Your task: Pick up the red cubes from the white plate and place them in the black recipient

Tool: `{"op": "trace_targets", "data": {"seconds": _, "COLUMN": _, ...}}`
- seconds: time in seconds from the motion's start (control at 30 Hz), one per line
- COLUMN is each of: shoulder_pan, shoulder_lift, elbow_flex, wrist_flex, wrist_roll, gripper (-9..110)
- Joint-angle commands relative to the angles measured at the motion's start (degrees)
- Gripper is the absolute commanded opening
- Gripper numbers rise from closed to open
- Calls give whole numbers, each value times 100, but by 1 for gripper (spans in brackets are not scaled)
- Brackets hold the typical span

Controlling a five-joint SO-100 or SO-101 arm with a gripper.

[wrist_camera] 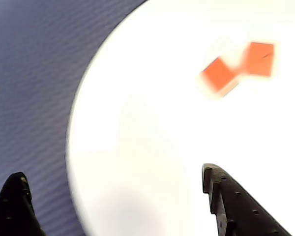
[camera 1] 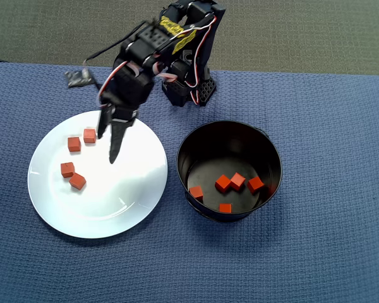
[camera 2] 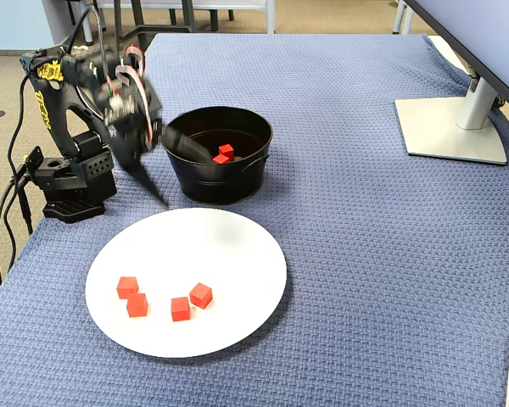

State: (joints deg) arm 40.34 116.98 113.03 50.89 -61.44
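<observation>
Covering the table: blue cloth [camera 1: 328, 189]. Lying at left in the overhead view: plate [camera 1: 132, 208], carrying four cubes [camera 1: 74, 144] in two pairs on its left side. Sitting just right of the plate: pot [camera 1: 273, 151], holding five cubes [camera 1: 223, 183] on its floor. Hovering over the plate's upper part: gripper [camera 1: 107, 144], jaws spread, grasping nothing, near the upper pair.
</observation>
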Motion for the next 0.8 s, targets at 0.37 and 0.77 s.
{"op": "trace_targets", "data": {"seconds": 0.37, "shoulder_pan": 729, "shoulder_lift": -1986, "elbow_flex": 70, "wrist_flex": -2004, "wrist_roll": -598, "gripper": 34}}
{"op": "trace_targets", "data": {"seconds": 0.77, "shoulder_pan": 633, "shoulder_lift": -3217, "elbow_flex": -290, "wrist_flex": -2408, "wrist_roll": -510, "gripper": 31}}
